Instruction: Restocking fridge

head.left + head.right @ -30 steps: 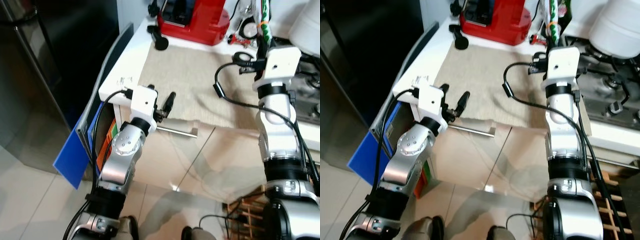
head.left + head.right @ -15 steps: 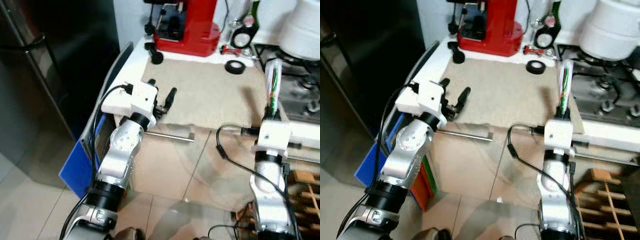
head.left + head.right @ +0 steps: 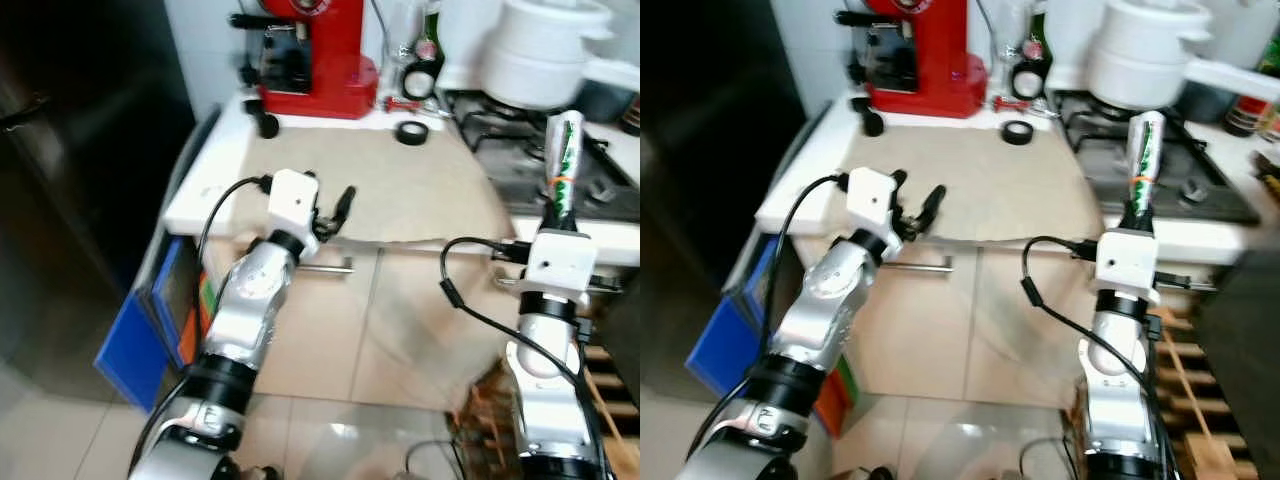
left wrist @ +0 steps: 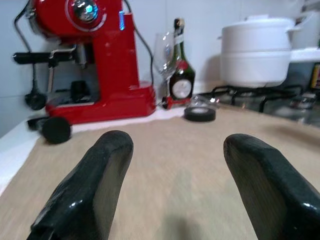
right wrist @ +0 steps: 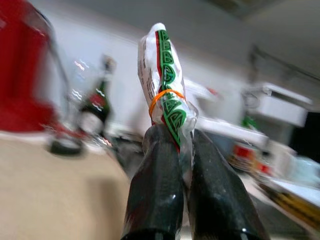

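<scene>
My right gripper (image 5: 176,150) is shut on a rolled plastic packet (image 5: 162,80) printed green, red and white, bound with an orange rubber band. The packet (image 3: 561,160) points forward and slightly up from my right gripper, in front of the stove (image 3: 520,130) at the counter's right end. My left gripper (image 3: 330,208) is open and holds nothing; its two black fingers (image 4: 95,185) hover just above the beige cloth (image 3: 370,180) on the counter. The dark fridge (image 3: 70,150) stands at my left, shut.
A red coffee machine (image 3: 305,50), a dark bottle (image 3: 428,40), a roll of black tape (image 3: 407,131) and a white pot (image 3: 540,60) line the counter's back. A blue panel (image 3: 135,340) leans by the cabinet. A wooden rack (image 3: 1200,400) sits on the floor at right.
The camera has pulled back and turned right, so more of the stove shows. My right arm still carries the packet pointing forward and slightly up. The left gripper stays open over the cloth.
</scene>
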